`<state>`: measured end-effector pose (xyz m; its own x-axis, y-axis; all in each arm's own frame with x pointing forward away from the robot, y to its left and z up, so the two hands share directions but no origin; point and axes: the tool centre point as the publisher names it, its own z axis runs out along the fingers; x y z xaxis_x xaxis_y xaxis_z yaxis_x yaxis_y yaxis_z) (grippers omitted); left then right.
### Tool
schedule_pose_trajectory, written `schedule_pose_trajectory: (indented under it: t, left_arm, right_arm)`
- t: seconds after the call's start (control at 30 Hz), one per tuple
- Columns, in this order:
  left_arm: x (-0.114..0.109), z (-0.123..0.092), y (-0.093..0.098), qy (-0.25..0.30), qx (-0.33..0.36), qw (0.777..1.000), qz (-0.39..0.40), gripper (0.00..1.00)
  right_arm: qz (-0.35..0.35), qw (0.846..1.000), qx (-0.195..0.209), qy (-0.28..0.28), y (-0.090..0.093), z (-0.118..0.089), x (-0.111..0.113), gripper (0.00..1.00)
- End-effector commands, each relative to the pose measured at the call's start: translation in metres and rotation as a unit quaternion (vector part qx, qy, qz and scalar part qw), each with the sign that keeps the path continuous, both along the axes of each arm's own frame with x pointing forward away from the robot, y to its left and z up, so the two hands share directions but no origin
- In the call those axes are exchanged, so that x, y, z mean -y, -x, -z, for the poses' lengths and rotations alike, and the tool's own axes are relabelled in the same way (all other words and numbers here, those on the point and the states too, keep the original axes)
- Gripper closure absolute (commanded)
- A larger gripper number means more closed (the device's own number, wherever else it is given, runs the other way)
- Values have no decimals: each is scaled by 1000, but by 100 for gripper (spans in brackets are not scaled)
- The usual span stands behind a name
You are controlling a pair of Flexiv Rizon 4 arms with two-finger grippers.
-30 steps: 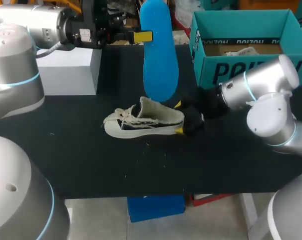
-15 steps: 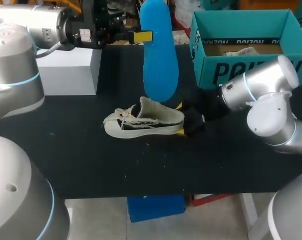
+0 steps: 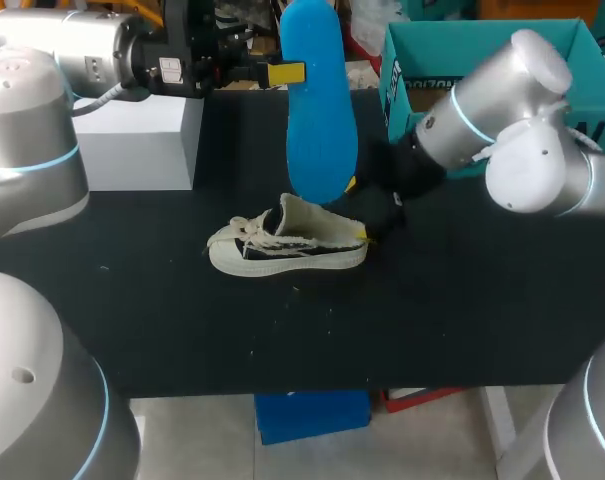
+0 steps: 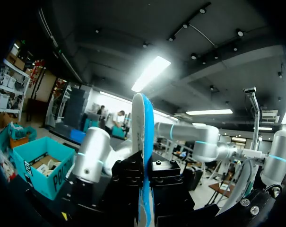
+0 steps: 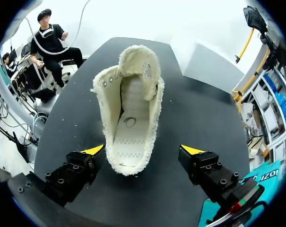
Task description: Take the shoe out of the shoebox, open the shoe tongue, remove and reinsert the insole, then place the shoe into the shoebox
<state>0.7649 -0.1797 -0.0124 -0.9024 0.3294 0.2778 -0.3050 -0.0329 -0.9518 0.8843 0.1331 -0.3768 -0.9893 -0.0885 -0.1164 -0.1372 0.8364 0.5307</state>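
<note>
Now left end effector grips the insole upright over the shoe, heel facing the released right end effector.

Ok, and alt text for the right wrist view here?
A cream shoe lies on the black table, heel end nearest the camera, its mouth wide open and the inside showing. The right gripper sits at the heel, jaws open with one on each side of it.

High left claw clamped; right claw low, spread wide.
</note>
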Motion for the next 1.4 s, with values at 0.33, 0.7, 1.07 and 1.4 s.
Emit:
schedule_pose_trajectory:
  t: [0.33, 0.7, 1.07, 1.4]
  left_arm:
    - [1, 1, 0, 0, 0, 1000, -1, 100]
    - [1, 1, 0, 0, 0, 1000, -1, 100]
    - [1, 1, 0, 0, 0, 1000, -1, 100]
    - [1, 1, 0, 0, 0, 1000, -1, 100]
  right_arm:
    - [-9, 981, 4, 191, -16, -2, -40, 9]
    - [-13, 972, -2, 235, -18, 5, -69, 15]
    - [-21, 967, -8, 255, -18, 10, -80, 23]
    - [-24, 967, -13, 254, -20, 15, -85, 58]
